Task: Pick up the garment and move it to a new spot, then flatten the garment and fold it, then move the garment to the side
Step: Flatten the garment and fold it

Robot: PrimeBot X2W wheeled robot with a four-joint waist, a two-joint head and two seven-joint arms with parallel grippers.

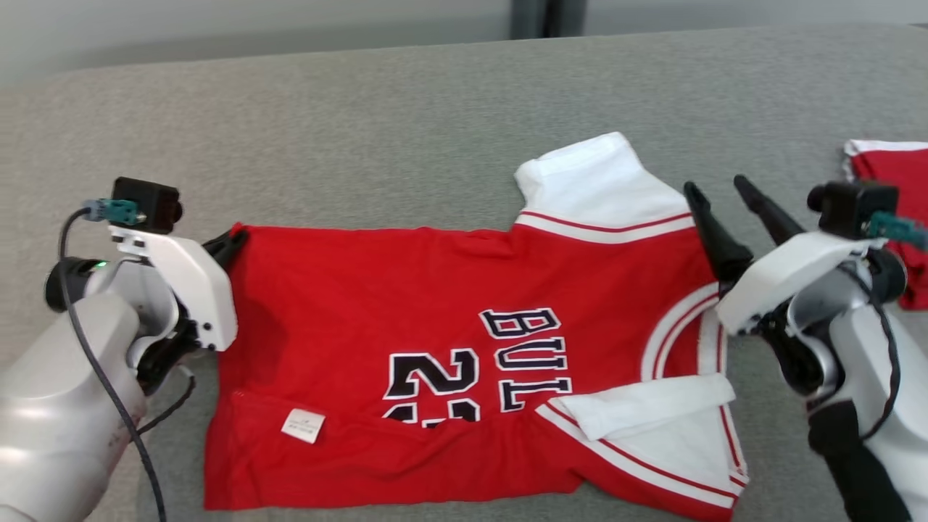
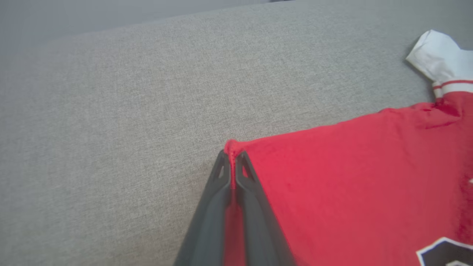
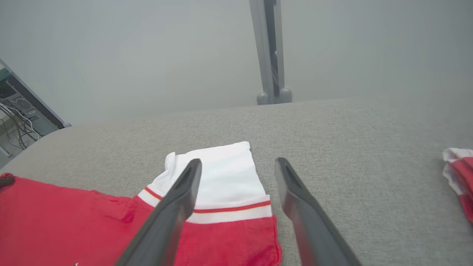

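Grey fabric surface (image 1: 435, 109) carries the red shirt (image 1: 348, 319), spread across its middle. Left gripper (image 1: 230, 245) pinches the shirt's far hem corner; so thin a bite could slip. Right gripper (image 1: 714, 185) hovers spread by the white sleeve (image 1: 594, 174); pulling one-sided may bunch the cloth.

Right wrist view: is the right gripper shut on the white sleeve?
No, the right gripper is open, its two fingers spread wide above the white sleeve and pinching no cloth.

Lab or office: computer (image 3: 19, 104), loose cables (image 3: 15, 127).
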